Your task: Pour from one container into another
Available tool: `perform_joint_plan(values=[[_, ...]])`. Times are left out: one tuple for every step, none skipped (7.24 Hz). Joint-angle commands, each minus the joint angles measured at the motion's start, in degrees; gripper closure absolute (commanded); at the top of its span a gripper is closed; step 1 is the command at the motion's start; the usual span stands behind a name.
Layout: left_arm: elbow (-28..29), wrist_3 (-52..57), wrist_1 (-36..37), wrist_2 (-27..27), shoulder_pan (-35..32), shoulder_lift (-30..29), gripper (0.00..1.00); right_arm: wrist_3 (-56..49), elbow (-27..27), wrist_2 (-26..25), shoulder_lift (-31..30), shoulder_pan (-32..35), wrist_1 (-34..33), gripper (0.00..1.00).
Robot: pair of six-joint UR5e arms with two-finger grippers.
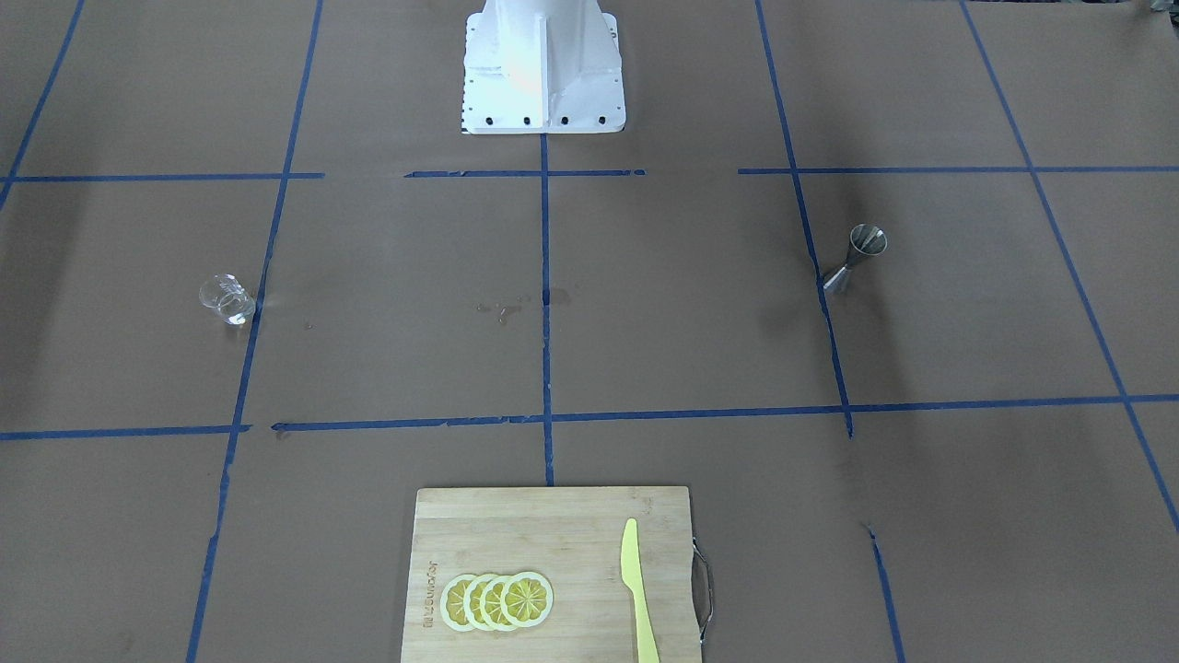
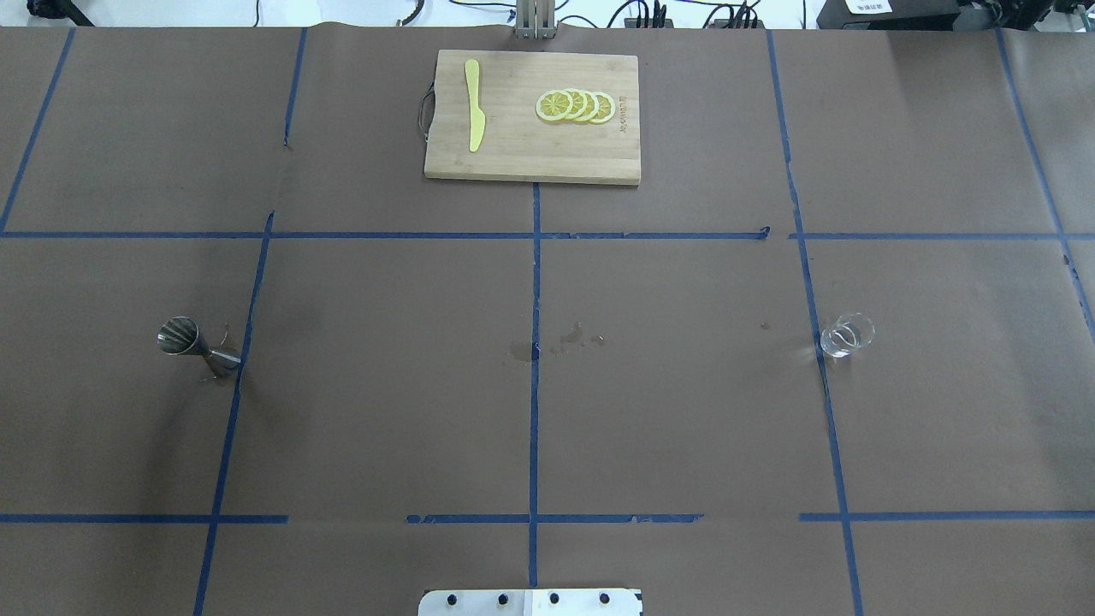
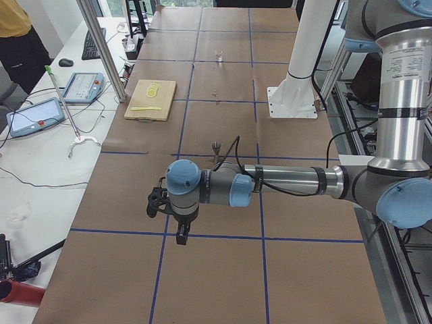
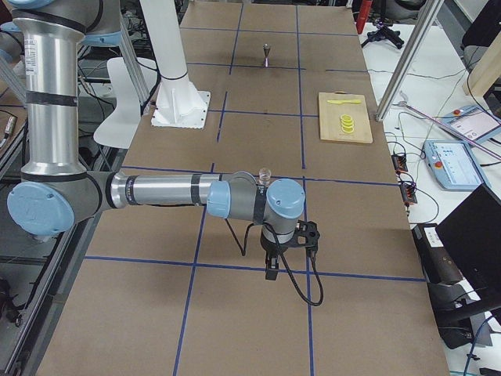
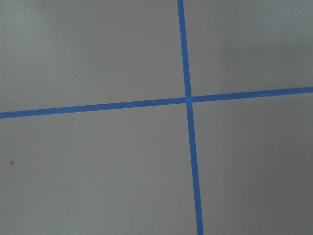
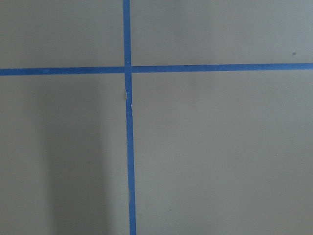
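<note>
Brown table point(image 2: 385, 411): jigger point(image 2: 195, 344), glass cup point(image 2: 845, 335) apart.

The table point(image 2: 385, 402) is covered in matt brown paper, slightly creased and stained, crossed by smooth blue tape point(image 2: 534, 428). The cup point(image 2: 847, 335) is clear glossy glass, and the jigger point(image 2: 197, 346) is polished steel with bright reflections. The cutting board point(image 2: 530, 150) is pale matt wood with visible grain and a thin metal handle point(image 2: 423, 111), and the knife point(image 2: 473, 115) on it looks like smooth yellow plastic
</note>
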Motion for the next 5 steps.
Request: perform_joint_plan(values=[[-0.18,0.1,-0.37,-0.03,0.0,-0.46,0.0,0.1,0.37,0.03,0.13,-0.01,0.0,0.0],[-0.09,0.1,-1.15,-0.03,0.09,-0.38,0.0,0.1,0.37,0.03,0.22,-0.18,0.0,0.0],[-0.27,0.01,-2.81,-0.03,0.09,-0.46,0.0,0.19,0.37,0.03,0.65,-0.53,0.09,0.0],[-0.01,0.01,-6.75,0.5,0.18,-0.47,0.0,0.28,0.89,0.11,0.74,-0.8,0.0,0.0],[0.17,0.01,-8.79,0.15,1.74,-0.55,0.0,0.37,0.98,0.2,1.01,-1.06,0.35,0.0]])
